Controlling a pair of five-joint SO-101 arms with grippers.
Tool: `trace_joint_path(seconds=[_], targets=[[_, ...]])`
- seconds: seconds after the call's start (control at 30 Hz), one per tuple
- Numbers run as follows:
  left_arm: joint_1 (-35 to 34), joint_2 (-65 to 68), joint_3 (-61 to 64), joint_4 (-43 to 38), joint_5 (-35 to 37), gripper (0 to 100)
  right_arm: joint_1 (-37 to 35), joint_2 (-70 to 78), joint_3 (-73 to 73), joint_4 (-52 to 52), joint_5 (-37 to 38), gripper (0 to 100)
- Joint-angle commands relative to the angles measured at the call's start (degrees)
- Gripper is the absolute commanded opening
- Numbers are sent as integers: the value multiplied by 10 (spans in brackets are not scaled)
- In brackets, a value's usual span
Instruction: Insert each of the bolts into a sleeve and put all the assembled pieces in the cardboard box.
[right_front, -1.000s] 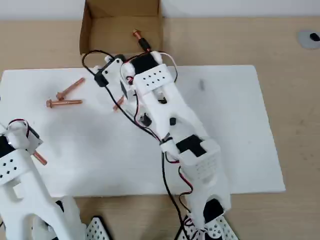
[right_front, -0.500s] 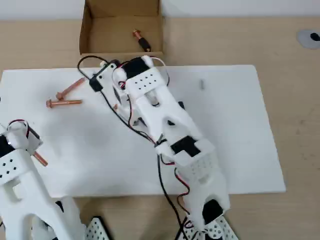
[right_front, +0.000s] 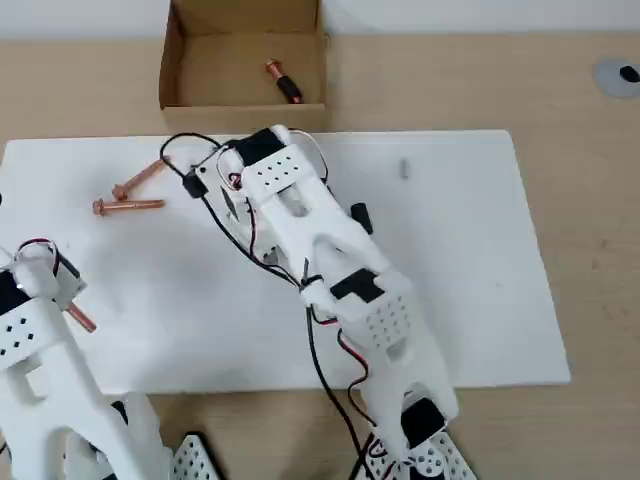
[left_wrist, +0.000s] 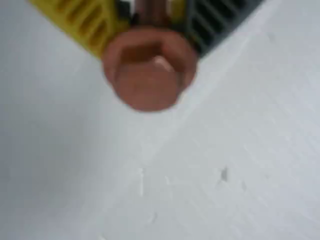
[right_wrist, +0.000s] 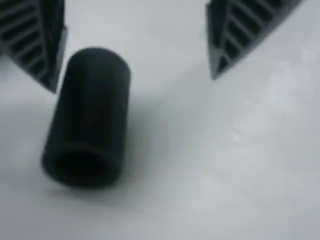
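pairing a bolt with a sleeve looks like the step in hand. the right pincer is spread wide above the white mat, gripping nothing. a black sleeve lies on its side between its fingers, nearer the one at the frame's left. the left pincer is clamped on a copper bolt, at the lower left of the high view. a loose bolt and a second loose bolt lie at the mat's upper left. one assembled piece sits in the cardboard box at top. next, i judge, the right pincer should centre on the sleeve, close, and lift it toward the held bolt.
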Motion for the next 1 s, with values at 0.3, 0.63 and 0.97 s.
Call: trace_joint_path(seconds=[0.3, 0.63, 0.97], targets=[[3, -20, 23, -2, -9, 9, 24, -7, -33, 12, -13, 214], [2, -20, 21, -2, -9, 9, 25, -7, -35, 7, -20, 214], [2, -20, 21, -2, -9, 9, 28, -3, -32, -26, -20, 214]])
